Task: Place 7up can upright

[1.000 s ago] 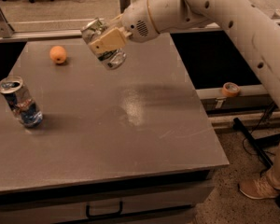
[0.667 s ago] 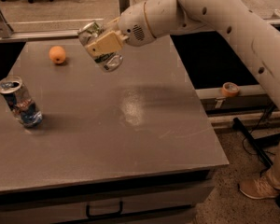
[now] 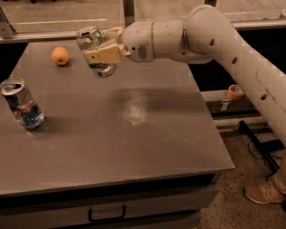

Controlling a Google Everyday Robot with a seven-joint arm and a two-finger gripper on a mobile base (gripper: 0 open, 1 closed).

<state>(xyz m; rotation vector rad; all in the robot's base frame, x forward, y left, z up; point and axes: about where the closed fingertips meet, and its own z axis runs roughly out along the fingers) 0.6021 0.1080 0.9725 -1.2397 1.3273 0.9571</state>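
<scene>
Right now the gripper (image 3: 97, 49) is closed around the 7up can (image 3: 103, 69) and holds it up in the air, over the far part of the table (image 3: 133, 147). The can does not touch the table. It leans a little, with its shiny top toward the left. One tan finger (image 3: 107, 56) lies across the front of the can, about at its middle.

I think the can is light. Its thin metal wall can dent if it is squeezed too hard, and the smooth side can slip. The middle of the side is a good place to hold it, because the ends stay free and the flat bottom can meet the table first. The bottom is small, so I think the can may tip over if it comes down leaning.

An orange (image 3: 60, 55) sits near the far left corner. Another can (image 3: 21, 103), blue and red, stands at the left edge, well apart from the gripper.
</scene>
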